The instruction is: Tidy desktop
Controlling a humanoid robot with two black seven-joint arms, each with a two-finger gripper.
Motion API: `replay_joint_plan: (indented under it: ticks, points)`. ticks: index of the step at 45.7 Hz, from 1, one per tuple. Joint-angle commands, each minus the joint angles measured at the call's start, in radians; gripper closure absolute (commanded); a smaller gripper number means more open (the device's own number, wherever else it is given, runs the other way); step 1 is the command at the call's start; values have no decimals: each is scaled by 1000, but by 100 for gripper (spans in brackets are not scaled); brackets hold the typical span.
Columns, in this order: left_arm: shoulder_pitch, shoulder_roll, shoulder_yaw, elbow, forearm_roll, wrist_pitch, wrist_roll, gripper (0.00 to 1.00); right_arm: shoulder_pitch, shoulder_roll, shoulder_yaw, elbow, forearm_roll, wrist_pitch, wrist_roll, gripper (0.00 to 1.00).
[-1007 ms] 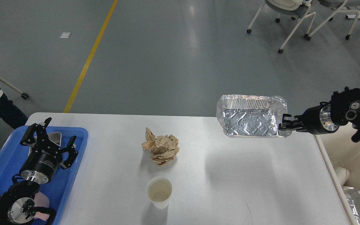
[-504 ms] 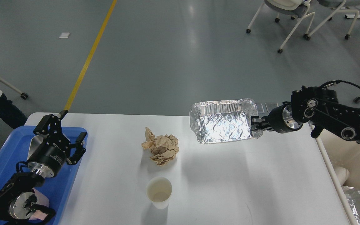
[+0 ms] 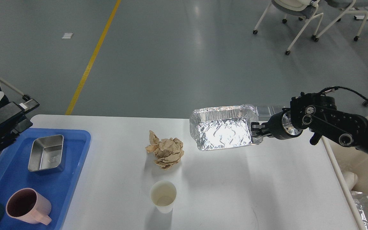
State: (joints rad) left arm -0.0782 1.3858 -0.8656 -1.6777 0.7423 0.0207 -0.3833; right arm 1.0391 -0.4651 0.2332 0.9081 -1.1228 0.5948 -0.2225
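Note:
The white desktop (image 3: 235,191) holds a crumpled ball of brown paper (image 3: 165,153) near its middle and a white paper cup (image 3: 163,195) standing upright in front of it. My right gripper (image 3: 256,131) is shut on the right rim of an empty foil tray (image 3: 222,132) and holds it tilted above the desktop's far edge. Only a black part of my left arm (image 3: 5,119) shows at the left edge: its raised gripper.
A blue plastic tray (image 3: 75,150) on the desktop's left end holds a steel container (image 3: 46,153) and a pink mug (image 3: 27,206). A cream-white bin (image 3: 363,166) stands off the right edge with foil (image 3: 367,207) in it. Chairs stand far back right.
My right gripper has carried the foil tray leftward, from the right end towards the middle. My left arm has pulled back off the blue tray, uncovering the steel container and pink mug.

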Motion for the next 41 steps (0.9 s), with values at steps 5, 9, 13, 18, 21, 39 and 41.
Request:
replay_joint_plan:
  ticks: [5, 9, 13, 18, 21, 39, 41]
  points:
    - [9, 237, 125, -16, 40, -13, -19, 3, -1, -4, -2, 0, -2, -1, -3, 100]
    - [9, 266, 146, -17, 42, -15, -13, 3, -1, -3, -2, 0, -3, -1, -3, 100]
    - [9, 289, 145, -17, 54, -45, -5, 3, -1, -1, -3, 0, -3, -1, -3, 100]
    - [-2, 282, 143, -16, 71, -100, 15, 3, -1, -1, -15, 0, -3, -3, -3, 100]
    - [-3, 260, 135, -16, 74, -131, 43, 3, -1, -1, -15, 0, -3, -4, -3, 100]
    - [-242, -259, 135, -2, 323, -404, 392, 3, -1, -1, -17, 0, -3, -4, -3, 100]
    - [-256, -319, 152, 3, 383, -419, 409, 3, -1, -3, -17, 0, -2, -4, -3, 100]
